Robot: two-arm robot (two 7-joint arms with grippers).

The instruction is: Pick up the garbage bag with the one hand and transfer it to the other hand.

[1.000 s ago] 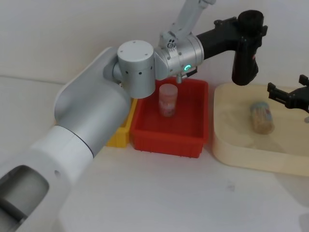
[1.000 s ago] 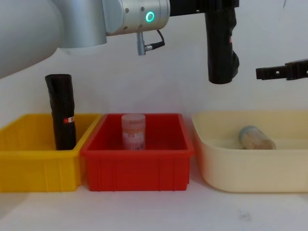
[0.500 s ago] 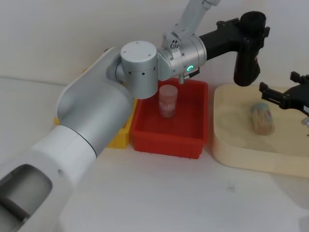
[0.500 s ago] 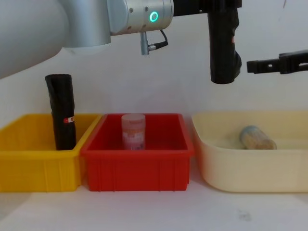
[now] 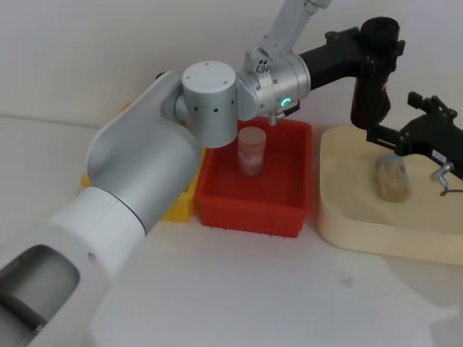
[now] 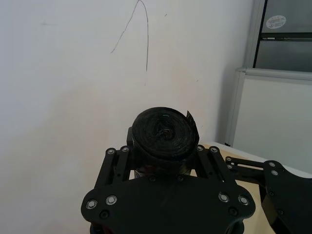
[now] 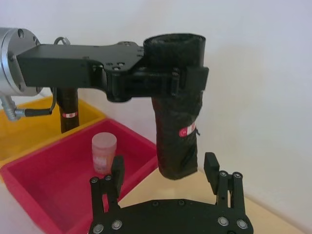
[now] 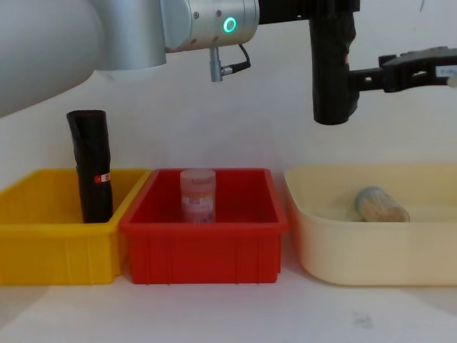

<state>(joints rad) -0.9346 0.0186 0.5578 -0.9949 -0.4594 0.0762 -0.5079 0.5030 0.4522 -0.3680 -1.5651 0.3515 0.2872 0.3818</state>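
Left claw [image 5: 373,55] clenches the bag [image 5: 364,101] high, leaving its lower half free. Right claw [image 7: 164,166], spread wide, lines up on that half.

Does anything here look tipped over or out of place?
The blue-lidded jar lies on its side in the cream tray, while the pink jar in the red bin stands upright. Nothing looks spilled. The left gripper holds the garbage bag aloft; the right gripper, open, is at its lower end.
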